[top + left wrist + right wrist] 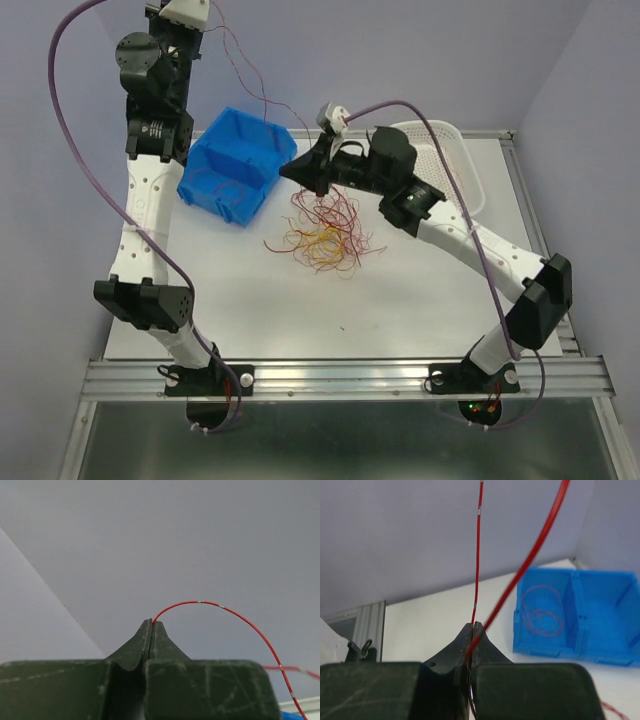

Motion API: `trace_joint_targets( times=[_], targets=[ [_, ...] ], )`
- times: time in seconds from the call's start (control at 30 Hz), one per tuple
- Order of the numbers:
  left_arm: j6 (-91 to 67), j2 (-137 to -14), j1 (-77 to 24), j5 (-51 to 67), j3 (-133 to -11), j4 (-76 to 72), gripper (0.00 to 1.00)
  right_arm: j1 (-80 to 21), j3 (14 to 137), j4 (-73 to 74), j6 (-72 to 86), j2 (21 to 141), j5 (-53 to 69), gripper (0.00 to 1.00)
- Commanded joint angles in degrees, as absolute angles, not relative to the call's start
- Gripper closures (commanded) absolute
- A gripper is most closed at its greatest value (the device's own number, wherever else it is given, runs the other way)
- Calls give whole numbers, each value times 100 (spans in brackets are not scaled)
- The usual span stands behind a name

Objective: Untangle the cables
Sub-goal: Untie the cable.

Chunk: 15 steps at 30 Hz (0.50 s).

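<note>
Tightly, both jaws pinch hair-thin glossy red cables point(200, 602); curly red-yellow tangle point(325, 235)

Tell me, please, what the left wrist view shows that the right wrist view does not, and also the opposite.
Only the left wrist view: one red wire arching away from the left gripper against a bare wall.

Only the right wrist view: the white table, the inside of the blue bin with red wire loops lying in one compartment, and two red strands rising from the right gripper.

Both: each gripper is shut and pinches thin red wire at its tips. A blue sliver in the left view's corner may be the same bin.
</note>
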State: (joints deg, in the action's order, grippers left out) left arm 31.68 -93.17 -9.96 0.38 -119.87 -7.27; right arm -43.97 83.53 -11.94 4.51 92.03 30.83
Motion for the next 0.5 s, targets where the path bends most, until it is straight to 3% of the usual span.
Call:
trace_joint_targets(
  times=[0.0, 0.23, 0.47],
  targets=[
    [2190, -9475, -633, 606, -11515, -1028, 100, -4421, 10078, -397, 229, 8850, 2778, 99],
    [1214, -9826, -527, 1923, -10794, -1028, 100, -4421, 12030, 141, 123, 9518, 2435, 99],
    [-682, -10396, -536, 4932, -10241, -1247, 100, -4412, 13464, 123, -237, 10230, 1988, 99]
  ],
)
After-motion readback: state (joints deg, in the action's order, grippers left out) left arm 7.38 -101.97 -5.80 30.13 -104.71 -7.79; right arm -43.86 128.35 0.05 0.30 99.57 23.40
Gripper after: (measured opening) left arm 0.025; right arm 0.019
